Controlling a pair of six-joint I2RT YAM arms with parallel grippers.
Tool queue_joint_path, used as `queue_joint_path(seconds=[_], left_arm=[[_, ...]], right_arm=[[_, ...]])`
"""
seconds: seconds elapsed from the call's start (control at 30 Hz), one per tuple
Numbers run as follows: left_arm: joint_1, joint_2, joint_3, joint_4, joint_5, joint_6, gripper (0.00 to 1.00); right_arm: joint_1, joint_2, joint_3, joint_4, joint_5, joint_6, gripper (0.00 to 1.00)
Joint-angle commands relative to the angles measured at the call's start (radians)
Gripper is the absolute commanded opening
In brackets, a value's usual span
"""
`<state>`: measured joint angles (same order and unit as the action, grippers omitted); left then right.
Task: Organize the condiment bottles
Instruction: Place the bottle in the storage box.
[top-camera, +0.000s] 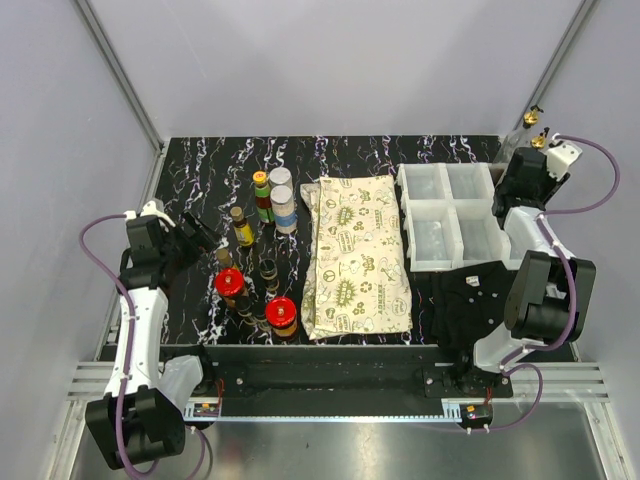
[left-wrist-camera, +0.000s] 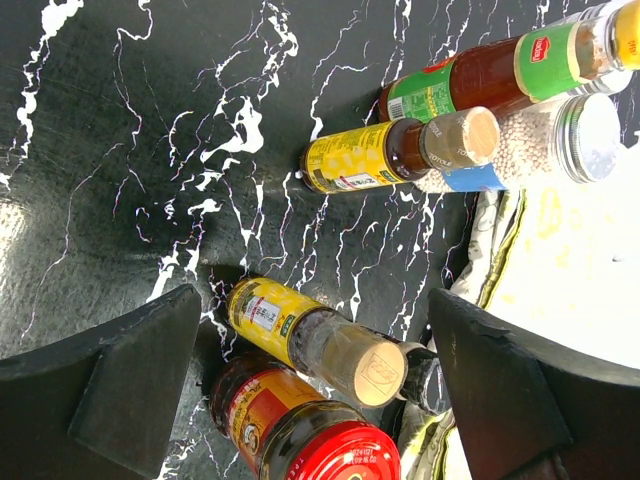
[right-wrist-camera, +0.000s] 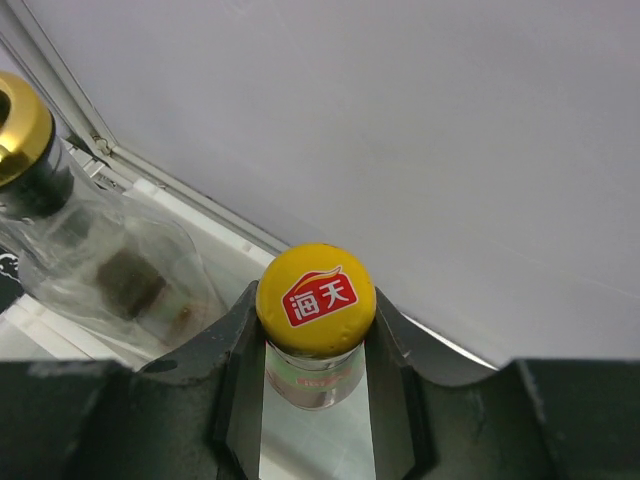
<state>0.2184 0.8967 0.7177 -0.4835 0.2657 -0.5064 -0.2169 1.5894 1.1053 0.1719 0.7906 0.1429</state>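
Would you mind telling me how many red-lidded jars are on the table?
2. One red-lidded jar stands left of the other red-lidded jar, which is beside the cloth, at its near corner. Hidden ones seem unlikely.

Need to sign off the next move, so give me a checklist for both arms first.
1. Right claw shut on the yellow-capped bottle, at its neck: ok.
2. Held bottle lifted off its support: cannot tell.
3. Gold-capped clear bottle apart from the held one, though near: ok.
4. White bins show no bottle inside from above: ok.
5. Left claw open, holding nothing: ok.
6. Left claw lined up on one bottle: not ok; the tan-capped bottle and the red-lidded jar both sit between its fingers in the wrist view.
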Motion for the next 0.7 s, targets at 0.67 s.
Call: queue_joint_path(seconds=[0.67], left_arm=[[0.029, 0.008, 0.039, 0.04, 0.03, -0.006, 0.99]], right_arm=[[-0.004, 0.093, -0.012, 0.261, 0.007, 0.017, 0.02]])
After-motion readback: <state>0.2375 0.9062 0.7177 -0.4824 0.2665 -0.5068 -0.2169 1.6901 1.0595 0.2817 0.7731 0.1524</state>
